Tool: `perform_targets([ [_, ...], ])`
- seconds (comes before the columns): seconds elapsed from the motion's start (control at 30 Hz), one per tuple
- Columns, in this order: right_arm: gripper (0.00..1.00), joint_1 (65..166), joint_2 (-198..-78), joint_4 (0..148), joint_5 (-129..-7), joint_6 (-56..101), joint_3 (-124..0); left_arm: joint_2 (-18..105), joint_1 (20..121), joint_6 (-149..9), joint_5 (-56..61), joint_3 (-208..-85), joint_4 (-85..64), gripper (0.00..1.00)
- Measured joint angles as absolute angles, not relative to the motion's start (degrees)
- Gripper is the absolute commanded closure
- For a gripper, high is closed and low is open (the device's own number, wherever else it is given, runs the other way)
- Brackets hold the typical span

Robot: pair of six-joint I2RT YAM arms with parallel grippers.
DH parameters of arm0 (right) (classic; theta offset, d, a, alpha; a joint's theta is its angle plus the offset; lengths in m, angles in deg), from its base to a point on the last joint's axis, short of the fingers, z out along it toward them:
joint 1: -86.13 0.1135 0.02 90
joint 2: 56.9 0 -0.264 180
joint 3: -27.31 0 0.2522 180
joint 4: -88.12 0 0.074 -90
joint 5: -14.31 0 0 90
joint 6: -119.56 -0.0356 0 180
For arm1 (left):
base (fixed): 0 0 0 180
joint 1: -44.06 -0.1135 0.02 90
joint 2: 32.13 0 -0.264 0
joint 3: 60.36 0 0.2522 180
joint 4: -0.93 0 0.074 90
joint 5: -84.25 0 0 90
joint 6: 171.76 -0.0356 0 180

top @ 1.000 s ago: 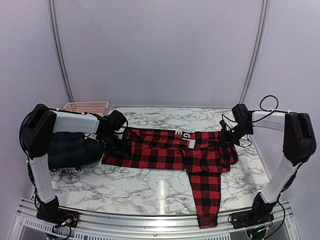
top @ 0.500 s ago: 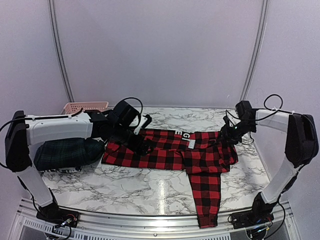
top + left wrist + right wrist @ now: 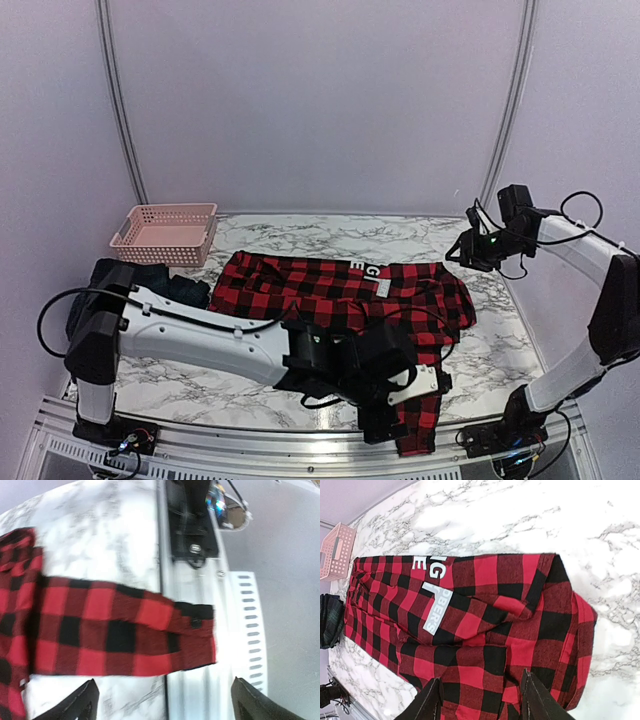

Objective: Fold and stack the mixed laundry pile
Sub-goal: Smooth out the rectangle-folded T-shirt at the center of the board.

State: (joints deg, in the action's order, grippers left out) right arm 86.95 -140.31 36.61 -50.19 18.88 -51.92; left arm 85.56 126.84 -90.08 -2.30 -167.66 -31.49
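Note:
The red-and-black checked shirt (image 3: 330, 290) with white lettering lies spread across the middle of the table. One sleeve (image 3: 412, 425) runs down to the near edge. My left gripper (image 3: 393, 415) hovers over that sleeve's end, open. In the left wrist view the cuff (image 3: 195, 630) lies over the table rail just ahead of the gripper (image 3: 162, 707), with nothing between the jaws. My right gripper (image 3: 463, 250) is raised at the shirt's right side, open and empty. Below this gripper (image 3: 481, 700) lies the shirt (image 3: 480, 625). A dark green plaid garment (image 3: 165, 283) sits folded at the left.
A pink lattice basket (image 3: 165, 228) stands at the back left, also seen in the right wrist view as the basket (image 3: 337, 550). The left arm (image 3: 210, 340) stretches low across the front of the table. The metal rail (image 3: 197, 690) runs along the near edge.
The left arm has swung from the shirt's left edge across the front to the sleeve end. The right gripper has opened, let go of the shirt's right side and risen.

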Motion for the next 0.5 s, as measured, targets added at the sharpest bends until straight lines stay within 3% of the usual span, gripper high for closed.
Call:
perform_targets([
  [0.27, 0.51, 86.95, -137.73, 37.0, -48.16, 17.96, -47.94, 95.38, 129.35, -91.8, -0.71, -175.86, -31.51, 0.24],
  [0.5, 0.51, 86.95, -135.74, 36.98, -47.66, 17.55, -46.61, 101.93, 127.08, -87.26, -0.18, -180.82, -31.34, 0.51],
])
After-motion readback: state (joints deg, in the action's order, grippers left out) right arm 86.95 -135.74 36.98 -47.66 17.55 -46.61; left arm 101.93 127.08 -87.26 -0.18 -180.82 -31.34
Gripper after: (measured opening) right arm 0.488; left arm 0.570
